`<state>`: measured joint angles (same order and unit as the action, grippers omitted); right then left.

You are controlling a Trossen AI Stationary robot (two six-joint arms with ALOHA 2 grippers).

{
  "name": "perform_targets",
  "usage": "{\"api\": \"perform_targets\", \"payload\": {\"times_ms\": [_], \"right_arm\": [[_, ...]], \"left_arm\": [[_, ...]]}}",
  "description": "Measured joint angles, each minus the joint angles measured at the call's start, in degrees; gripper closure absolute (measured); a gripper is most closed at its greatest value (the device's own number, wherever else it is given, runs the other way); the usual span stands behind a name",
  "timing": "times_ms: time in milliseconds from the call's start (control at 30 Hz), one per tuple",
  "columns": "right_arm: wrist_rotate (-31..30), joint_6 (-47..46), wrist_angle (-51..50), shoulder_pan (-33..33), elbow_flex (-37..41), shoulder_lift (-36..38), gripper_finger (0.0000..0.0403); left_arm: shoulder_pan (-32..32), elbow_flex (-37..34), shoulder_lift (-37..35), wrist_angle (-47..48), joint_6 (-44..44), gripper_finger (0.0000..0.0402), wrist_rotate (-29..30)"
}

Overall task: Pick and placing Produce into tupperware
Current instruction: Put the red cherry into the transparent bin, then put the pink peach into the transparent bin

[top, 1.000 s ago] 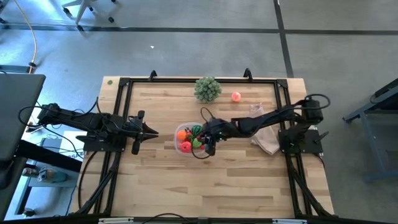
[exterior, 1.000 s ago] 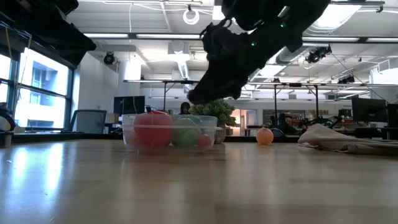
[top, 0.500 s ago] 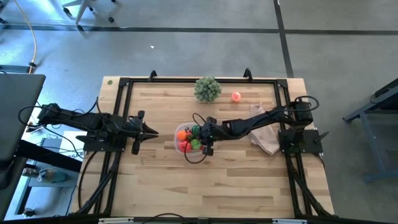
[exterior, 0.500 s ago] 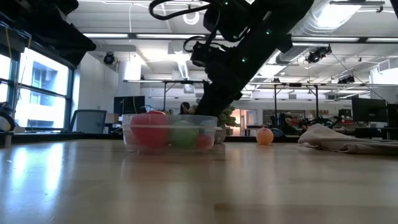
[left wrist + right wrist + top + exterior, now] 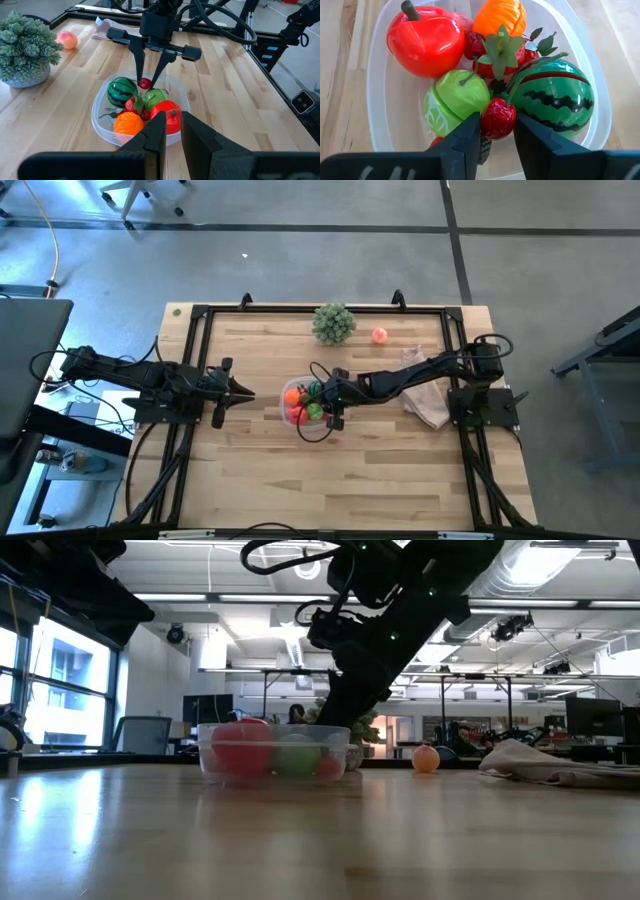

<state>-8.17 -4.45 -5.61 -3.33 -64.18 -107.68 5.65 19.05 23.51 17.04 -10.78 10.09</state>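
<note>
— Two arms are at the table [image 5: 250, 480]. Which one is working?

— Start on the left. The left gripper [image 5: 243, 391] waits near the table's left edge. Its fingers sit very close together and hold nothing.

— And next to it?

— The tupperware [image 5: 287, 405] sits near the middle of the table. It has lots of produce in it: a red apple [image 5: 425, 41], an orange [image 5: 499, 16], a green cabbage [image 5: 451, 101], a watermelon [image 5: 555, 96] and some little berries.

— What is the right arm doing?

— The right gripper [image 5: 496, 131] is down over the tupperware. Its fingers squeeze a small red berry [image 5: 497, 118]. The berry is just above the other fruit, between the green cabbage and the watermelon.

— So what step is this?

— I think it is the putting-in step. The berry is over the tupperware but not let go yet.

— What comes next?

— The fingers should open so the berry drops in. Then the arm should lift up slowly, so it does not bump the pile.

— Anything left to pick?

— Yes. A pink peach [image 5: 380, 335] lies near the table's far edge, beside the bushy plant [image 5: 333, 323]. A bag [image 5: 430, 402] lies by the right edge.
</note>
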Motion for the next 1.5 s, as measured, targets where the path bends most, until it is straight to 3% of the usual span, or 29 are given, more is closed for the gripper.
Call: {"api": "perform_targets", "payload": {"times_ms": [533,800,933,1100,1167,1267,1500], "right_arm": [[2.23,-1.09,0.04,-0.09,0.02,0.62,0.0263],[1.77,-3.52,-1.68,-0.11,0.04,8.33,0.0263],[-3.73,-9.26,-5.23,-0.1,0.04,14.81,0.0263],[-16.39,-22.95,-11.68,0.87,0.04,22.77,0.0263],[-20.16,-31.42,-15.15,2.03,0.04,25.47,0.0263],[-19.28,-38.73,-20.81,5.83,0.04,28.76,0.0263],[-13.2,-40.63,-27.76,19.16,0.07,30.17,0.0263]], "left_arm": [[-0.01,0.02,-0.02,0.0,0.0,0.0355,0.02],[-0.01,0.02,-0.01,-0.01,0.0,0.0355,0.02],[-0.02,0.0,-0.02,-0.04,-0.01,0.0355,0.0],[0.0,0.0,-0.02,-0.05,0.01,0.0355,0.0],[-0.01,0.01,-0.02,-0.07,0.0,0.0355,0.02],[0.0,0.0,-0.02,-0.07,-0.01,0.0355,0.0],[-0.02,0.02,-0.01,-0.09,-0.01,0.0355,0.01]]}}
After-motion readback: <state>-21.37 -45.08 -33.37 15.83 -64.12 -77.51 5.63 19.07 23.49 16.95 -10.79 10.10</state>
